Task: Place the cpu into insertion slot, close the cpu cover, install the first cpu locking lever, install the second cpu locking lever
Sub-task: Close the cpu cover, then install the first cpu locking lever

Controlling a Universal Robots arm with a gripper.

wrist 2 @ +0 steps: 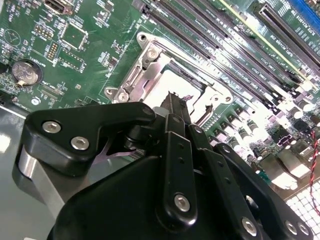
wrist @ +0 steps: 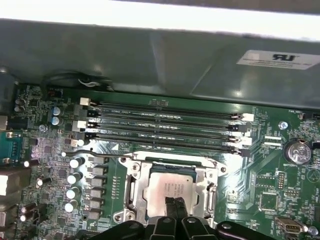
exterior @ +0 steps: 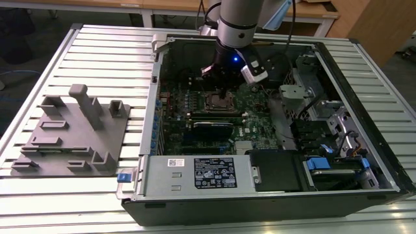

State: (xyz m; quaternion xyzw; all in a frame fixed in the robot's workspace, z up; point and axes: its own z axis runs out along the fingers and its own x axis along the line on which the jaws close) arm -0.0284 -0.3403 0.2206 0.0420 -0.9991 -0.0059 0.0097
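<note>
The gripper (wrist: pixel 175 204) stands directly over the insertion slot (exterior: pixel 217 102). In both wrist views its two black fingers (wrist 2: pixel 173 107) are drawn together, tip against tip, with nothing clamped between them. The tips meet on or just above the metal top of the cpu (wrist: pixel 170 186), near the edge closest to the gripper body. Contact cannot be confirmed.

The cpu lies flat inside the slot, and its pale silver face shows through the window of the cpu cover (wrist: pixel 207 187). The cover lies down over the socket and frames the chip on all sides. In the second wrist view the cover (wrist 2: pixel 142 75) and the bright chip (wrist 2: pixel 172 85) appear just past the fingertips.

A thin metal lever rod (wrist: pixel 100 154) runs along the socket edge that faces the memory slots (wrist: pixel 165 125). Its hooked end reaches out beyond the socket corner. Whether it is latched cannot be told.

Beyond the lever, four long black memory slots lie parallel on the green motherboard (wrist: pixel 270 185). A coin cell (wrist: pixel 296 151) sits well apart from the socket.

In the exterior view the arm (exterior: pixel 237 22) descends into the open computer case (exterior: pixel 364 97). The case rests on a slatted table (exterior: pixel 97 53). A grey fixture plate (exterior: pixel 65 141) lies on the table at the exterior view's left of the case.
</note>
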